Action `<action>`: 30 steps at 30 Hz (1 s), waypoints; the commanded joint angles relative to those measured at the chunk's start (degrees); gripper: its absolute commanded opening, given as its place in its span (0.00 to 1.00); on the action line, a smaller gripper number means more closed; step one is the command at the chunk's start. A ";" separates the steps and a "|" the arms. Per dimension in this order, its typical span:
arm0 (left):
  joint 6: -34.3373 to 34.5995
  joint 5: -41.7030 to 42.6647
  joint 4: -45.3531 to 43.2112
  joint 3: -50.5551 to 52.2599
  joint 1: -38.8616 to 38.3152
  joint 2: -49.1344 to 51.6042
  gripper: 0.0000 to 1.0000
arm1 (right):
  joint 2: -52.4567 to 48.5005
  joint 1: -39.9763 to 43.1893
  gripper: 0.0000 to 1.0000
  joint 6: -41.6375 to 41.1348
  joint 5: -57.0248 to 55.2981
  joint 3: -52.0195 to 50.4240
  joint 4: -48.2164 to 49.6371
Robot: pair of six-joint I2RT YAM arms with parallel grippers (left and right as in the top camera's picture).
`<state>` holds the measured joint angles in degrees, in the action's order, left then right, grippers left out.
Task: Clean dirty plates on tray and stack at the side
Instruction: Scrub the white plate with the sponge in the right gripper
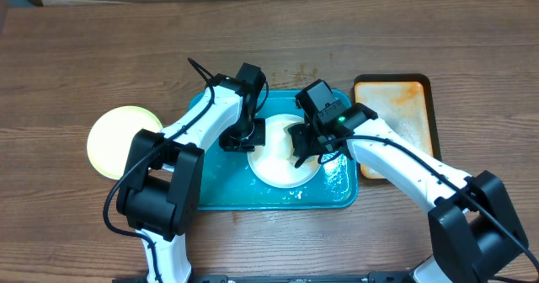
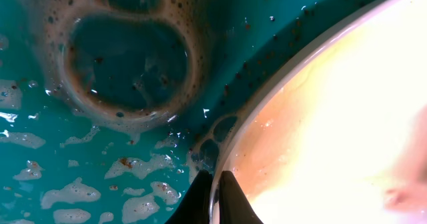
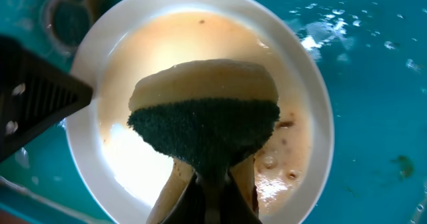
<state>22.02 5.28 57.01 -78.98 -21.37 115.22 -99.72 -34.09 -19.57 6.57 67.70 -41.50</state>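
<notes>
Green-faced sponge [image 3: 207, 124] hangs over a white plate [image 3: 120, 151] filmed brown.

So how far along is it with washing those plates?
Done, it seems: the pale yellow-green plate lies on the table beside the teal tray and looks clean. In hand: the left gripper pinches the white plate by its rim on the tray, and the right gripper holds a sponge over it; brown smears show. Left: finishing this plate and stacking it with the yellow-green one.
</notes>
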 commanded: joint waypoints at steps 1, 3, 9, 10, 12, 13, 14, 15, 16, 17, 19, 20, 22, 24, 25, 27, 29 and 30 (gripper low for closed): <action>-0.63 -2.27 -0.26 0.11 0.33 0.92 0.04 | 0.59 -1.42 0.04 4.72 1.51 0.13 0.55; -0.61 -2.27 -0.28 0.11 0.33 0.92 0.04 | 0.59 -1.95 0.04 4.68 1.49 0.13 0.76; -0.61 -2.25 -0.26 0.11 0.33 0.92 0.04 | 0.55 -3.39 0.04 4.59 1.51 -1.38 2.32; -0.61 -2.25 -0.26 0.11 0.33 0.92 0.04 | 0.55 -3.54 0.04 4.59 1.51 -1.92 2.99; -0.61 -2.25 -0.24 0.11 0.33 0.92 0.04 | 0.55 -3.69 0.04 4.59 1.66 -3.67 4.79; -0.61 -2.23 -0.24 0.11 0.33 0.92 0.04 | 0.55 -3.78 0.04 4.57 1.79 -4.52 5.68; -0.61 -2.23 -0.24 0.11 0.33 0.92 0.04 | 0.48 -3.80 0.04 4.59 2.10 -5.25 6.49; -0.61 -2.23 -0.24 0.11 0.33 0.92 0.04 | 0.48 -3.78 0.04 4.57 2.27 -5.97 7.34; -0.61 -2.23 -0.24 0.11 0.33 0.92 0.04 | 0.48 -3.78 0.04 4.59 2.56 -6.82 8.44; -0.61 -2.23 -0.26 0.11 0.33 0.92 0.04 | 0.46 -3.78 0.04 4.59 2.56 -7.72 9.68; -0.61 -2.19 -0.24 0.11 0.33 0.92 0.04 | 0.22 -3.78 0.04 4.59 2.54 -9.01 11.80; -0.61 -2.05 -0.26 0.11 0.33 0.92 0.04 | -0.13 -3.78 0.04 4.59 2.54 -9.62 13.03; -0.61 -1.97 -0.24 0.11 0.33 0.92 0.04 | -0.96 -3.78 0.04 4.61 2.51 -10.43 15.10; -0.61 -1.68 -0.26 0.11 0.33 0.92 0.04 | -2.27 -3.78 0.04 4.61 2.47 -11.06 17.07; -0.61 -1.57 -0.26 0.11 0.33 0.92 0.04 | -2.86 -3.78 0.04 4.61 2.16 -11.26 17.73; -0.61 -1.18 -0.26 0.11 0.33 0.92 0.04 | -4.22 -3.76 0.04 3.80 -0.02 -11.41 18.49; -0.61 -1.18 -0.26 0.11 0.33 0.92 0.04 | -4.46 -3.43 0.04 0.33 -3.72 -11.39 18.93; -0.61 -1.18 -0.26 0.11 0.33 0.92 0.04 | -4.46 -3.06 0.04 -1.03 -6.12 -11.39 19.39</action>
<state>22.02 5.34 56.99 -78.98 -21.37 115.22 -102.91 -37.54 -16.62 7.40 57.23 -22.72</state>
